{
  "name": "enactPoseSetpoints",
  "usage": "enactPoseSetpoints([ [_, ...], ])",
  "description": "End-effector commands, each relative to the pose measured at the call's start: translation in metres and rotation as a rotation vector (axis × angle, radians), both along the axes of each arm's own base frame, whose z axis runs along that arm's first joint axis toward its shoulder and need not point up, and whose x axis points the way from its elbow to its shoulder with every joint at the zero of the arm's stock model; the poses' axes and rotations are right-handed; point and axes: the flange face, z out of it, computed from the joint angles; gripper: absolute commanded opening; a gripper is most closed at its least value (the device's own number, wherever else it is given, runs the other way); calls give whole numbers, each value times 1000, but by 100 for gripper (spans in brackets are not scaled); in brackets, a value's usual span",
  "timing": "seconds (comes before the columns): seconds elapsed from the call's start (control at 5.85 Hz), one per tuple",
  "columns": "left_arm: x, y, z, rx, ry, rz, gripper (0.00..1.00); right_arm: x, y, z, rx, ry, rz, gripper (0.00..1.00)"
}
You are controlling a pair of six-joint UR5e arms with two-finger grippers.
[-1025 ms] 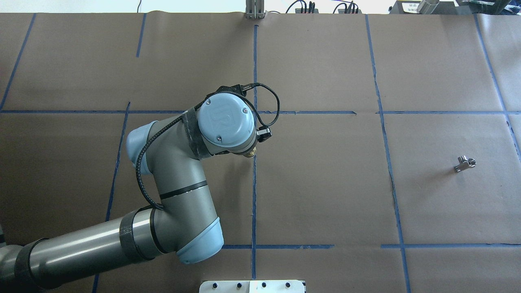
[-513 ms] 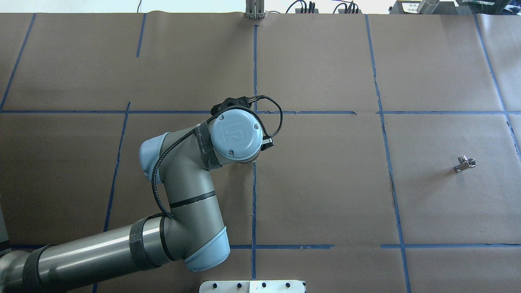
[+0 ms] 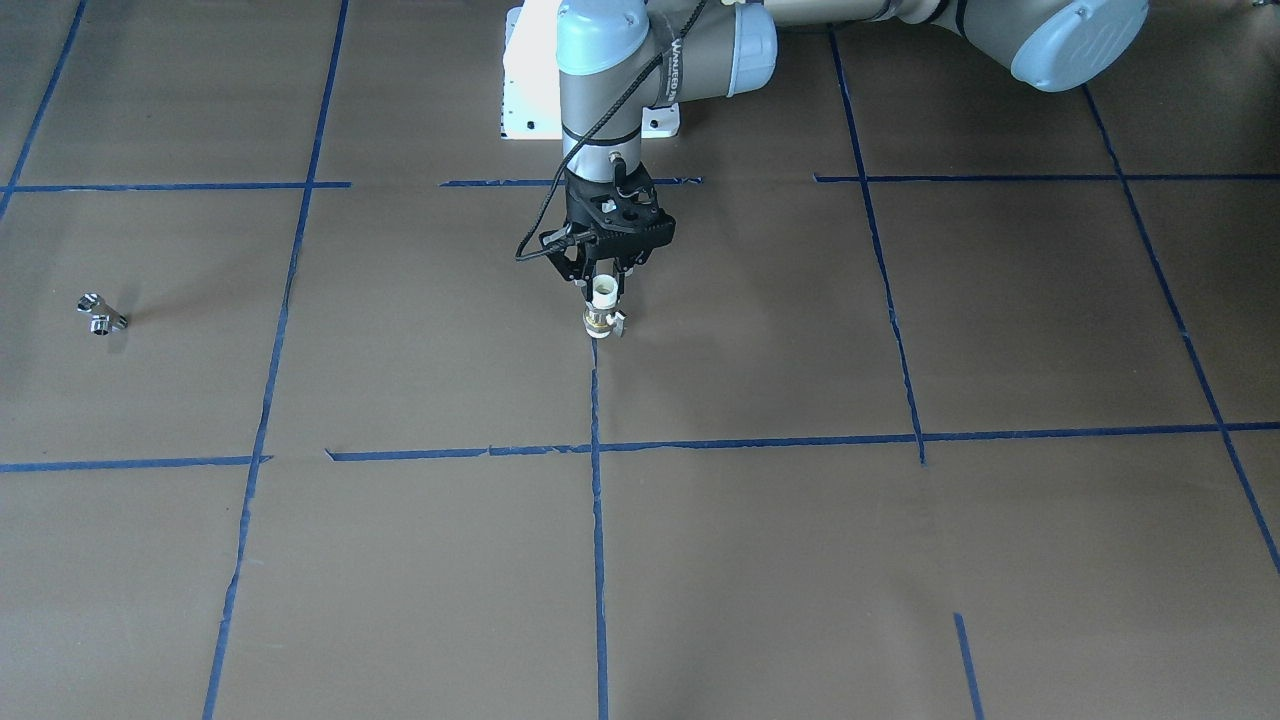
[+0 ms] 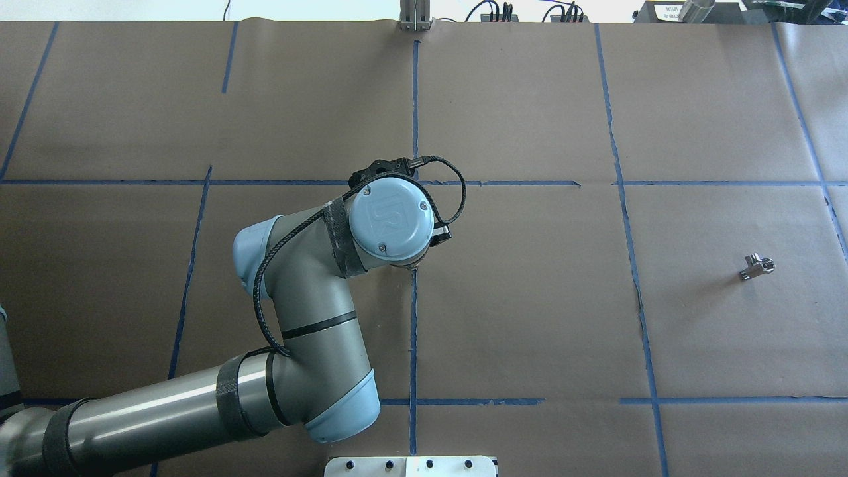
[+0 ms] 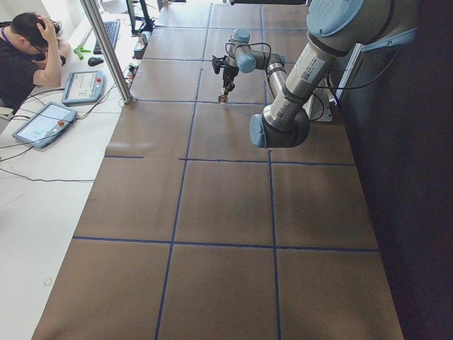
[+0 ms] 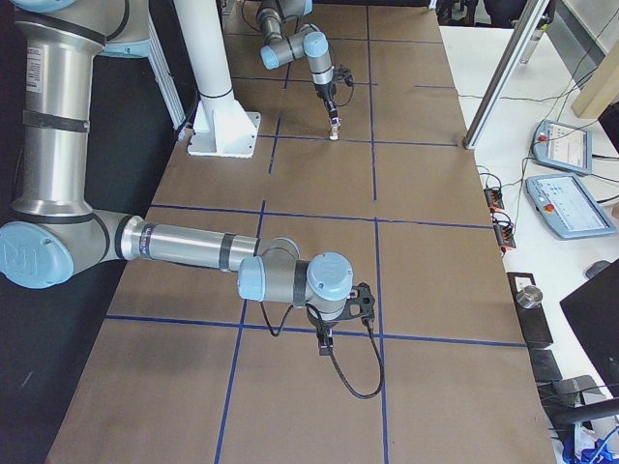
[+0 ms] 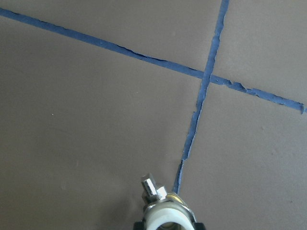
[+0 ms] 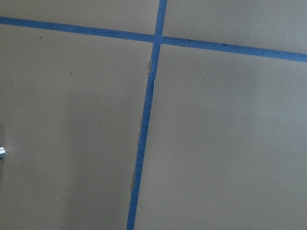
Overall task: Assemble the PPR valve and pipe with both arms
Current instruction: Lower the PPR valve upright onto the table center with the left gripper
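the left gripper (image 3: 603,288) is clamped on the white top of the ppr valve (image 3: 603,312), holding it upright over a blue tape line (image 3: 597,400) mid-table. the pipe (image 4: 756,267) lies well apart, toward the robot's right. whether the right gripper (image 6: 324,340) is wide or narrow i cannot tell.

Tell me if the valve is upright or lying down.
Upright. The PPR valve stands vertical in the left gripper: white end up, brass middle below. Touching the table: cannot tell.

PPR valve (image 3: 602,306) perhaps touching table (image 3: 800,560); pipe (image 3: 100,313) well right.
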Motion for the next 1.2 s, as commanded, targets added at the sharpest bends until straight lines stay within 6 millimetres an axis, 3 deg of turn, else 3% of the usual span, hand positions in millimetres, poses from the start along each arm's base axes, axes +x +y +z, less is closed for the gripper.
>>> enactPoseSetpoints([
  [0.0, 3, 3, 0, -4, 0, 5, 40, 0, 0, 1, -3, 1, 0, 100],
  [0.17, 4, 2, 2, -7, -2, 4, 65, 0, 1, 4, -7, 1, -1, 100],
  [0.51, 3, 3, 1, -10, 1, 0, 82, 0, 1, 6, -10, 0, -1, 100],
  [0.68, -1, 5, -2, 3, 7, 10, 100, 0, -1, 4, -5, 1, 0, 100],
  [0.85, -9, 9, -4, -1, 3, 110, 100, -2, -14, -9, 17, 0, 2, 100],
  [1.03, -58, 1, 3, 34, -8, 209, 100, -5, -24, -19, 22, -1, 13, 100],
])
